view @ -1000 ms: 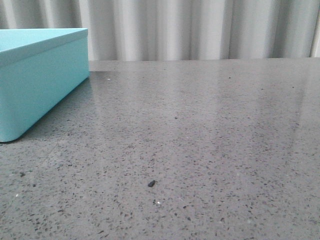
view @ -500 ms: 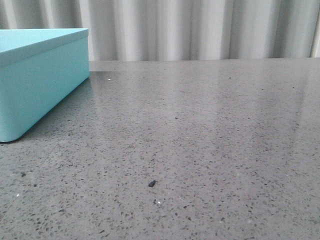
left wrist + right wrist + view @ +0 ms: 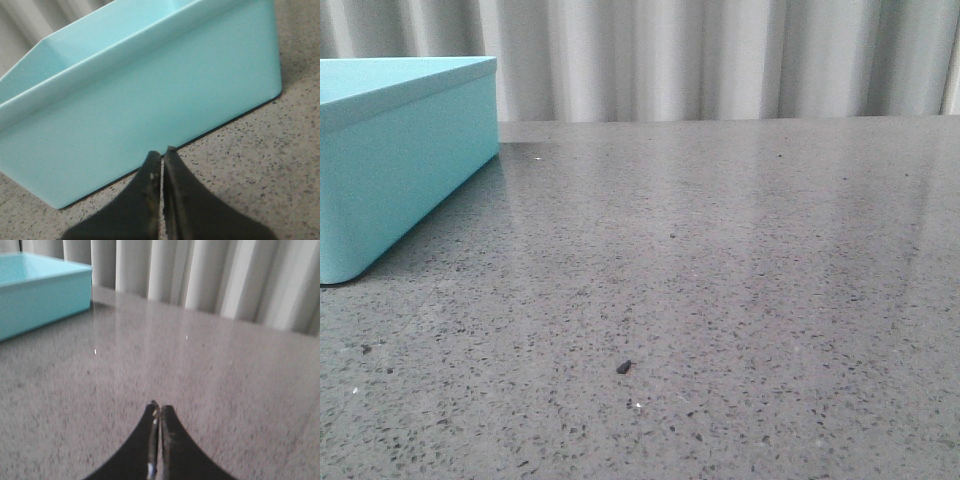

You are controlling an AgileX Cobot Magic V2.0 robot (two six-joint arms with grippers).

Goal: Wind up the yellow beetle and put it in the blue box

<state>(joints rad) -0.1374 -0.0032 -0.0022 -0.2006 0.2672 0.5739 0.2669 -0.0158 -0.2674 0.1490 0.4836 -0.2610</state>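
Beside the blue box (image 3: 150, 90), the left gripper (image 3: 162, 157) is pinched together, empty; so is the right gripper (image 3: 159, 412). No yellow beetle shows anywhere. Find it first, then open wide.

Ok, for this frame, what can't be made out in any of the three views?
- The small yellow toy beetle: in no view.
- The floor of the large turquoise box: hidden behind its near wall in the left wrist view; the front view crops the box at the frame edge.
- The tiny dark speck on the grey speckled table: too small to identify.
- The right wrist view is blurred.
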